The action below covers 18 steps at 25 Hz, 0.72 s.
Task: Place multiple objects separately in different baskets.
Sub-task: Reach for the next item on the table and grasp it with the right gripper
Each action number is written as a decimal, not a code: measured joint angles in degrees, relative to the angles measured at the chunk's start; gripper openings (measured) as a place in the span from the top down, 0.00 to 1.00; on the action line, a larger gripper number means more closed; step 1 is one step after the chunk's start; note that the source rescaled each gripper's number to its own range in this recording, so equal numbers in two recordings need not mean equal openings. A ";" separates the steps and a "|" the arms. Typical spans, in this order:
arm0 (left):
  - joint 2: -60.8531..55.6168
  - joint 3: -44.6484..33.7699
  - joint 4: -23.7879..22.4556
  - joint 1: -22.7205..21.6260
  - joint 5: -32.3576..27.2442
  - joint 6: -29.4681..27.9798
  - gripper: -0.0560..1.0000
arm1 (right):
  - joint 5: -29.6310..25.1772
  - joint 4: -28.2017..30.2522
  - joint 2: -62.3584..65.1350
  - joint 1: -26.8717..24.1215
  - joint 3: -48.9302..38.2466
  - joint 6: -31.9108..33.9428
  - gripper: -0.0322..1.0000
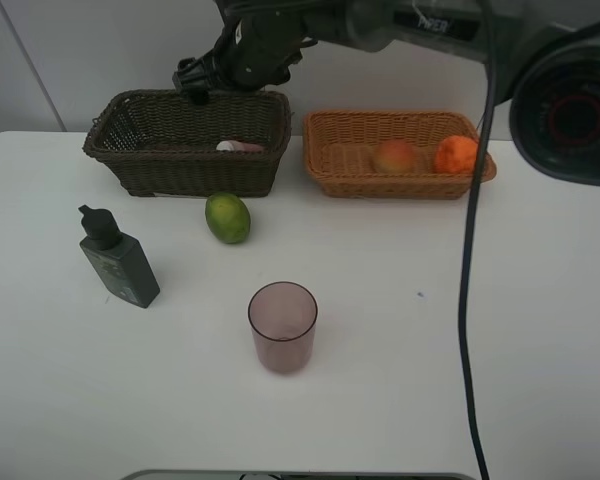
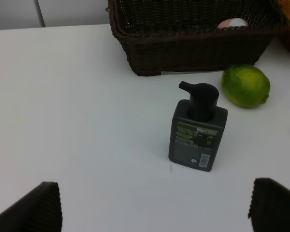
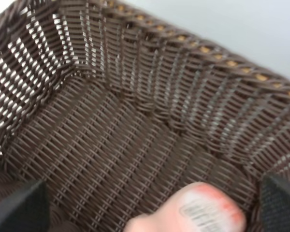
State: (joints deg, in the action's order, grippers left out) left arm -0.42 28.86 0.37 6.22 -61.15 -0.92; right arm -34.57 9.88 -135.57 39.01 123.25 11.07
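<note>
Mauve cup point(image 1: 282, 325) foremost; right arm point(image 1: 270, 42) over dark basket point(image 1: 185, 140), both arms' jaws wide.

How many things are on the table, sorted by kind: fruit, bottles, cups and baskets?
Fruit: 3 (green citrus, peach-like fruit, orange)
Bottles: 2 (dark grey-green pump bottle, pink white-capped bottle)
Cups: 1 (translucent mauve cup)
Baskets: 2 (dark brown wicker basket, orange-tan wicker basket)
Total: 8
</note>
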 joint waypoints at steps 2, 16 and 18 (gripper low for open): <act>0.00 0.00 0.00 0.00 0.00 0.00 0.00 | -1.43 0.00 1.11 -0.13 0.00 0.00 0.10; 0.00 0.00 0.00 0.00 0.00 0.00 0.00 | -24.12 -0.03 10.49 -0.13 0.18 -2.10 0.10; 0.00 0.00 0.00 0.00 0.00 0.00 0.00 | -28.37 -0.03 11.03 -0.13 0.18 -4.19 0.10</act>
State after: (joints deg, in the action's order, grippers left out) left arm -0.42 28.86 0.37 6.22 -61.15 -0.92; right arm -62.94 9.85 -124.53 38.87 123.43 6.88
